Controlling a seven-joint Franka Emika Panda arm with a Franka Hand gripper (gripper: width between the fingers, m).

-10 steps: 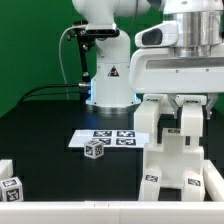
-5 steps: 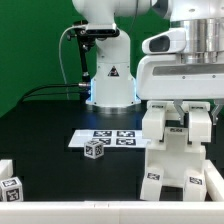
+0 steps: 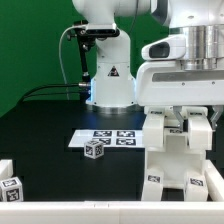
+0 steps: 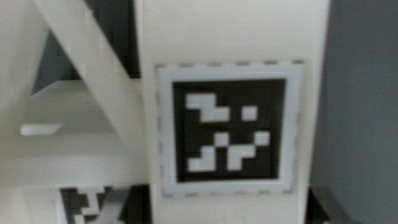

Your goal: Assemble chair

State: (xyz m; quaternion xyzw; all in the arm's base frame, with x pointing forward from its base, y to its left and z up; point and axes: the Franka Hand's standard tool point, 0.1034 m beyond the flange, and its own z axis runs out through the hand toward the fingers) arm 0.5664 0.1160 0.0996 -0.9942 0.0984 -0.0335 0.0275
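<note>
The gripper [image 3: 178, 127] straddles the top of the half-built chair [image 3: 172, 165], apparently clamped on a roughly level white part, though contact is hard to confirm. The chair stands on the table [image 3: 45, 128] at the exterior view's right, just beside the marker board [image 3: 110, 138]. A loose tagged cube [image 3: 95, 150] sits at that board's near edge.

No readable text; fiducial tags [image 4: 221, 130] on the chair [image 3: 172, 160], warning triangle [image 3: 112, 72] on arm's base [image 3: 108, 92].
</note>
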